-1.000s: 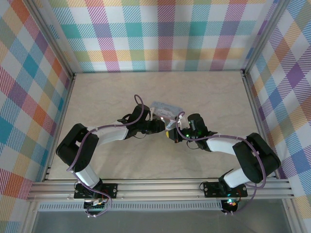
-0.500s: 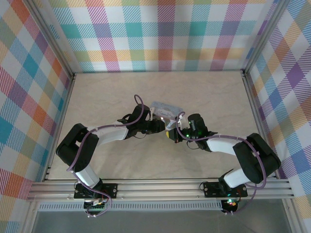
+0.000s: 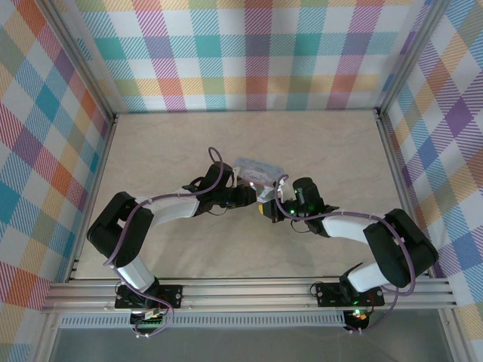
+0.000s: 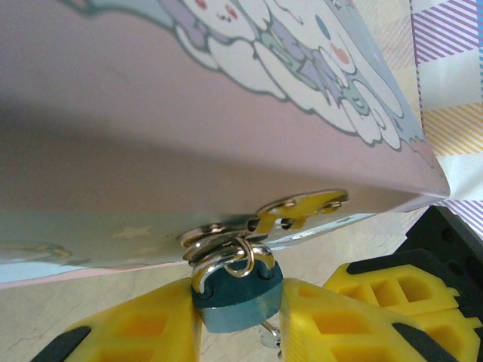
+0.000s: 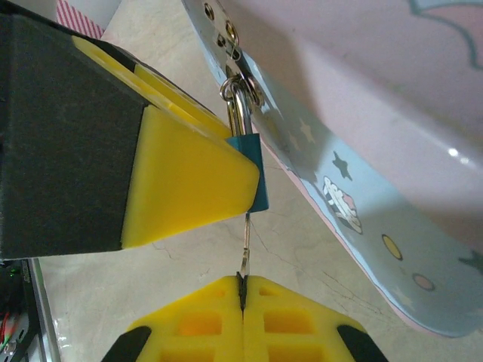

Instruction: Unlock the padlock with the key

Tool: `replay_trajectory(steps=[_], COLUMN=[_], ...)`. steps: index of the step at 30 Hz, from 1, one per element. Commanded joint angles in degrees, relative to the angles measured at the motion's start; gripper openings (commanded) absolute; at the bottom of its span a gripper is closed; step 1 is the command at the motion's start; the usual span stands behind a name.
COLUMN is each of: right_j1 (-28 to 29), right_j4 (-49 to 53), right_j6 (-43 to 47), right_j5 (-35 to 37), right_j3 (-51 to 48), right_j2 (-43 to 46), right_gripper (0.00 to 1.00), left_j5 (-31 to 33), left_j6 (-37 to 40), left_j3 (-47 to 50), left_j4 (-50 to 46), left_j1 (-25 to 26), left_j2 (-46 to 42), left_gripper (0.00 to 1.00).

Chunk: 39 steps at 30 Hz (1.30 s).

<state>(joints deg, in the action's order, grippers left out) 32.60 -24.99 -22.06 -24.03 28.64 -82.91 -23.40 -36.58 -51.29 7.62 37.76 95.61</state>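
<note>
Left gripper [image 4: 238, 323]: partly closed, yellow fingers [image 4: 143, 328] pressed on either side of the padlock [image 4: 236, 298], so I have it clamped. The padlock hangs at the edge of the tin [image 4: 189, 113], hooked through the tin's metal hasp [image 4: 298, 207], with its teal body just below the hasp.

Right gripper [image 5: 241, 298]: fully closed, pinching the key [image 5: 245, 245] by its end. The thin shaft runs from my fingertips [image 5: 279, 290] straight up to the padlock's underside, on the side away from the tin. I cannot tell how far it sits in the keyway.

Seen from above, both grippers meet at the tin's near edge, and the tin sits mid-desk [image 3: 339, 151].
</note>
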Motion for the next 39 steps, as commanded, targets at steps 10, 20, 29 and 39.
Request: replay_trajectory(steps=[10,20,29,39], right_j1=[-0.3,-0.3,-0.4,-0.7], right_j4=[-6.0,-6.6,-8.6,-10.7], right_j6=[-1.5,-1.1,-1.2,-1.8], right_j5=[0.1,0.7,0.9,2.3], right_j3=[0.1,1.3,1.1,0.8], right_j2=[-1.2,-3.5,-4.2,-4.3], right_gripper=[0.0,0.0,0.0,0.0], left_j5=[-0.9,-1.6,-1.7,-1.7], left_j6=[-0.8,-2.1,-2.1,-1.6], left_j3=[-1.3,-1.5,-1.5,-1.7], left_j4=[1.8,3.2,2.9,2.2], left_j1=[0.5,0.5,0.6,0.6], left_j2=[-0.4,-0.6,-0.8,-0.5], left_gripper=[0.29,0.29,0.29,0.29])
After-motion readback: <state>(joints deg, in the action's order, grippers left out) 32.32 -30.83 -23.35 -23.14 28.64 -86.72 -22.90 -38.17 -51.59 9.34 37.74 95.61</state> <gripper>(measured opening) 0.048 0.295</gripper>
